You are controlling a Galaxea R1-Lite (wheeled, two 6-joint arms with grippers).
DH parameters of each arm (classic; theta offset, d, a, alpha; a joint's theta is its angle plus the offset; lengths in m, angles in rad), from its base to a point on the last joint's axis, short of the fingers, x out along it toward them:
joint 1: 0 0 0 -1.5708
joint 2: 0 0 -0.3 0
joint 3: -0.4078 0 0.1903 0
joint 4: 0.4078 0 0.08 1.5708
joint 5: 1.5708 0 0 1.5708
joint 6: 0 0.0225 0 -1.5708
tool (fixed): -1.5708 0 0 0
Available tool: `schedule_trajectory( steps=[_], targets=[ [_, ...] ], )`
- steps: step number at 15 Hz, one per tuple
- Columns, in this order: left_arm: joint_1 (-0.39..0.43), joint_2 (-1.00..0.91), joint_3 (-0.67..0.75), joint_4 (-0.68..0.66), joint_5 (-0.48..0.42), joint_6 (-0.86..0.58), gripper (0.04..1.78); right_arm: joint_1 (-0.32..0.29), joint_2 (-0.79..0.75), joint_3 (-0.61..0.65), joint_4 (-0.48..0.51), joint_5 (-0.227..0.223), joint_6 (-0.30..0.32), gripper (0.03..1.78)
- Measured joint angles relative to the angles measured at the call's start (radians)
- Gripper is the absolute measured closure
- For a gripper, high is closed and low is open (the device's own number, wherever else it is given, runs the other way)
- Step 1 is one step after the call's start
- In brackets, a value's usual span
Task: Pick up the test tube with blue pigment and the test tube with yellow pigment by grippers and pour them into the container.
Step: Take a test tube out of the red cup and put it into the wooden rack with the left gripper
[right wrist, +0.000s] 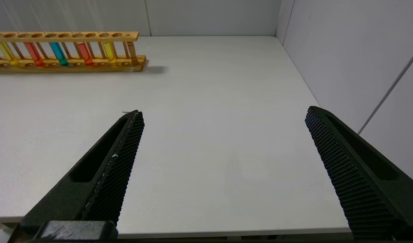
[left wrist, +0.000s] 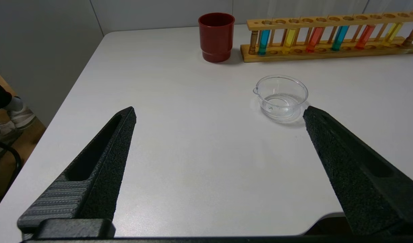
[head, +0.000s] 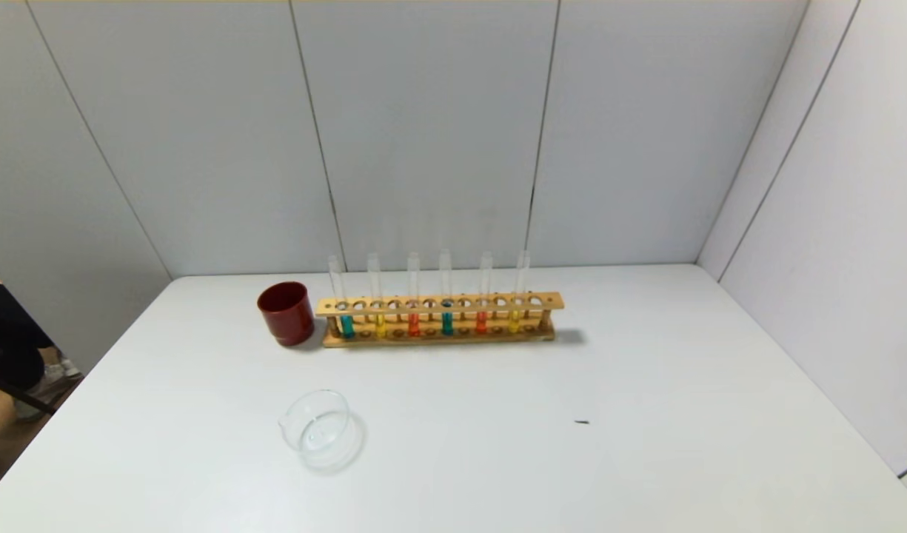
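On the white desk (head: 646, 414), a dark red cup (head: 285, 312) stands at the far left beside a wooden rack (head: 438, 303) of six upright tubes. The test tube with blue pigment (head: 341, 307) sits leftmost, the test tube with yellow pigment (head: 377, 307) next to it; the container (head: 317, 428) lies nearer, apart. The left end effector (left wrist: 219, 113) and right end effector (right wrist: 225, 113) hover at the near edge, jaws spread, empty. Thin, slick glass likely demands gentle pinching on the bare upper stem.
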Motion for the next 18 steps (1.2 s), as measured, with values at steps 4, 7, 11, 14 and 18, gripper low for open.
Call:
schedule_trajectory(
  steps=[4, 7, 11, 14, 18],
  targets=[
    [0.000, 0.000, 0.000, 0.000, 0.000, 0.000, 0.07, 0.000, 0.000, 0.000, 0.000, 0.000, 0.000, 0.06],
    [0.000, 0.000, 0.000, 0.000, 0.000, 0.000, 0.07, 0.000, 0.000, 0.000, 0.000, 0.000, 0.000, 0.06],
    [0.000, 0.000, 0.000, -0.003, 0.001, 0.001, 0.07, 0.000, 0.000, 0.000, 0.000, 0.000, 0.000, 0.06],
    [0.000, 0.000, -0.004, -0.016, -0.005, 0.031, 0.07, 0.000, 0.000, 0.000, 0.000, 0.000, 0.000, 0.06],
    [-0.003, 0.007, -0.171, 0.071, -0.071, 0.067, 0.07, 0.000, 0.000, 0.000, 0.000, 0.000, 0.000, 0.06]
  ],
)
